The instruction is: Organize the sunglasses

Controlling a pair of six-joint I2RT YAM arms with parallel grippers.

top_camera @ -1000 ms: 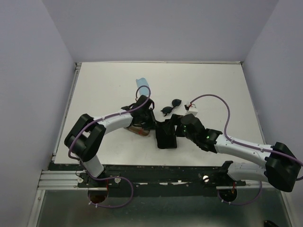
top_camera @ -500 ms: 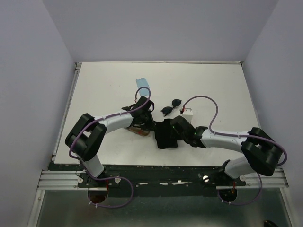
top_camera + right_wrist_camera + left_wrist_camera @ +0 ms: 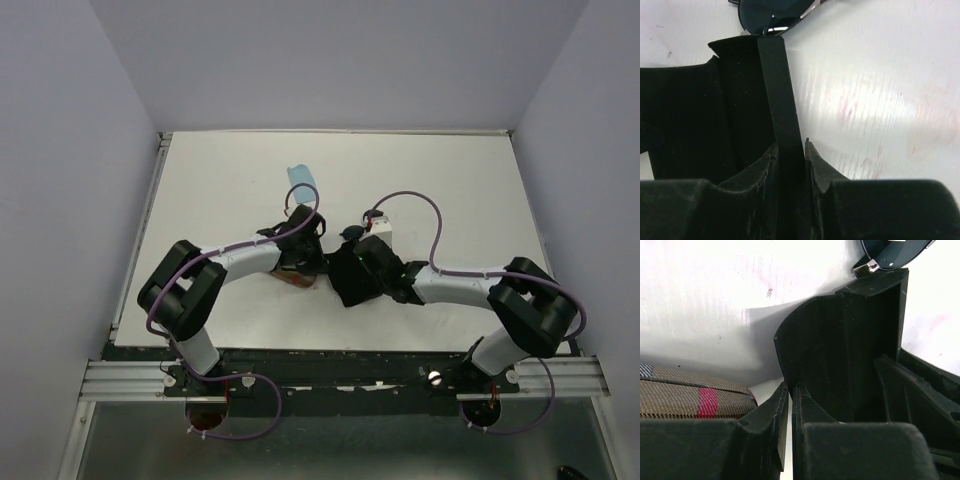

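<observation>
The table (image 3: 450,180) carries everything, and both your arms meet at its middle over the black case (image 3: 352,278), which lies open with its dark inside showing.

Your right gripper (image 3: 789,145) is clamped on one upright wall of that case. The wall runs straight out from between its fingers. Your left gripper (image 3: 790,390) sits at the case's opposite edge with its fingers nearly together and only a slit between them. I cannot tell whether that edge is actually caught.

The plaid case (image 3: 690,400) lies just to the left of the left gripper's fingers, shut, touching nothing you hold.

The black sunglasses (image 3: 892,254) lie on the table just past the far end of the black case, straight ahead of both grippers and close beside its rim. Neither gripper holds them. I cannot make out the orange pair with any certainty.

By my reading, you are at the step of bracing the case open. Next, both grippers must let go of the case. It then lies open on the table by itself so the glasses can go inside.
</observation>
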